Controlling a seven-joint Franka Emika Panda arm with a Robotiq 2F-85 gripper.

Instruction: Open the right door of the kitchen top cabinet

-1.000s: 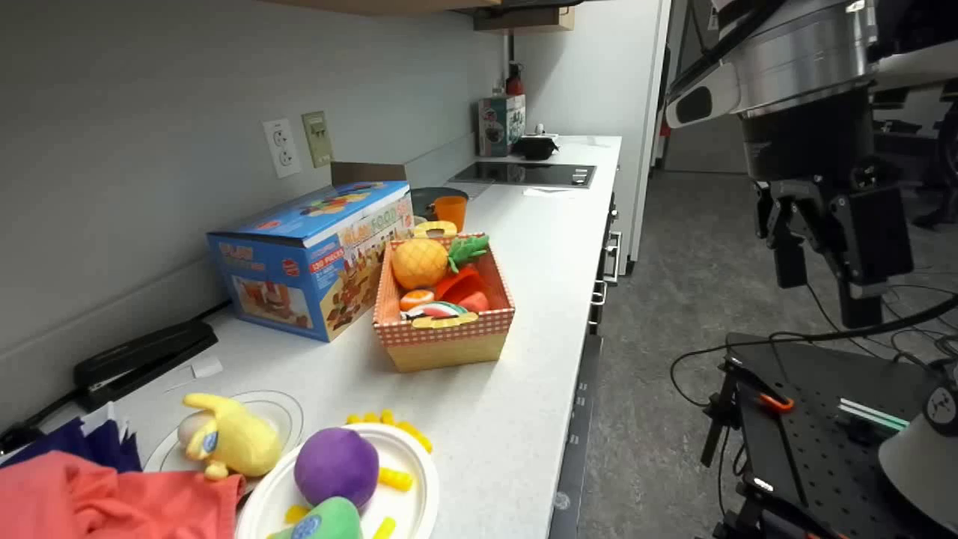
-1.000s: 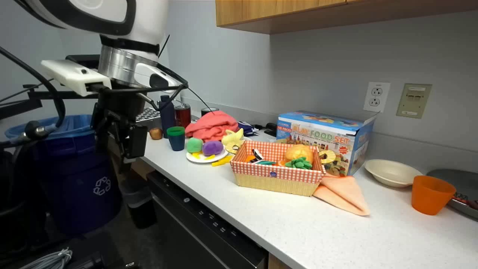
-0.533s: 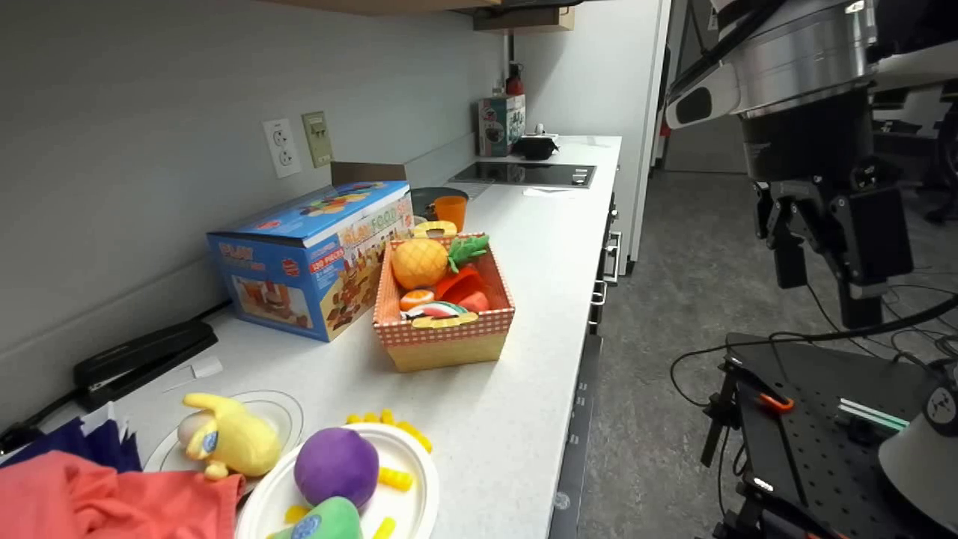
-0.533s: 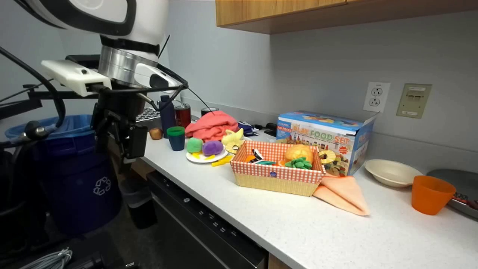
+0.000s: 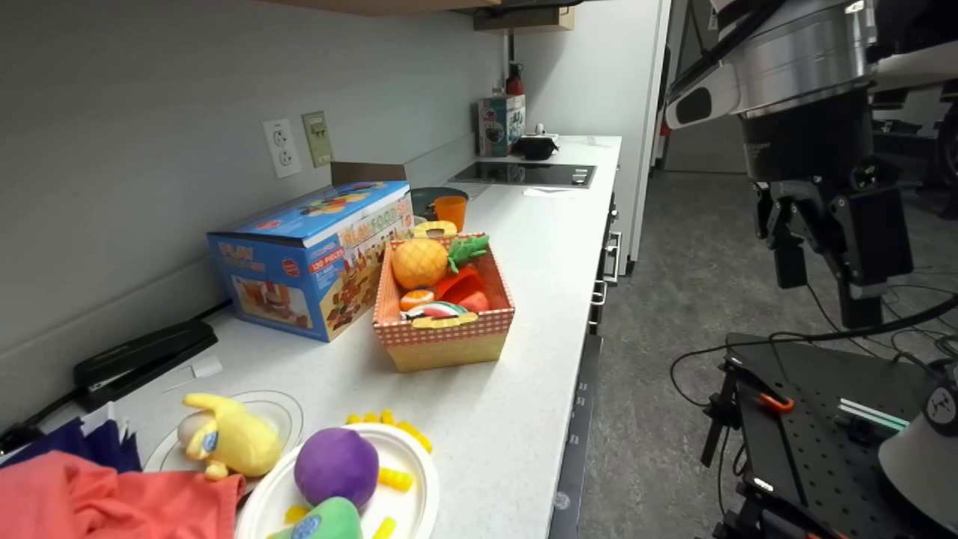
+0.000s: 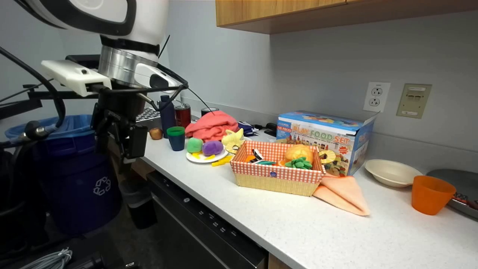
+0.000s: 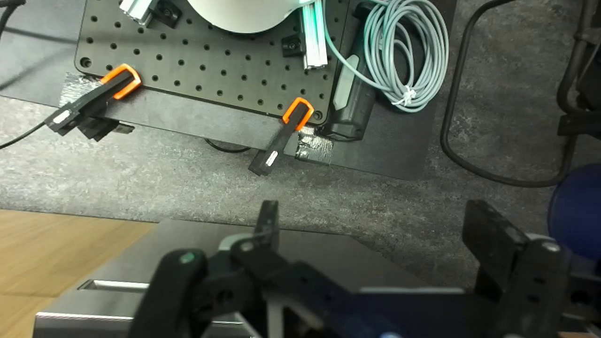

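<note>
Although the long white counter [image 6: 298, 220] runs near my black two-fingered pincer [image 7: 378, 223], the pincer hangs over the grey floor [image 5: 658, 299]. Higher than the pincer, and well apart from it, is the tan wooden top cabinet [image 6: 310, 18]; in both exterior views I see only its lower part. Below the pincer, and behind it in an exterior view, stands the dark blue recycling bin [image 6: 78, 179]. On the counter, the blue cardboard play-food box [image 5: 277, 251] is farther from the pincer than the red-checked rectangular basket [image 5: 449, 344]. My pincer is released, its jaws wide apart. Past the basket from the pincer stands the round orange cup [image 6: 432, 195].
</note>
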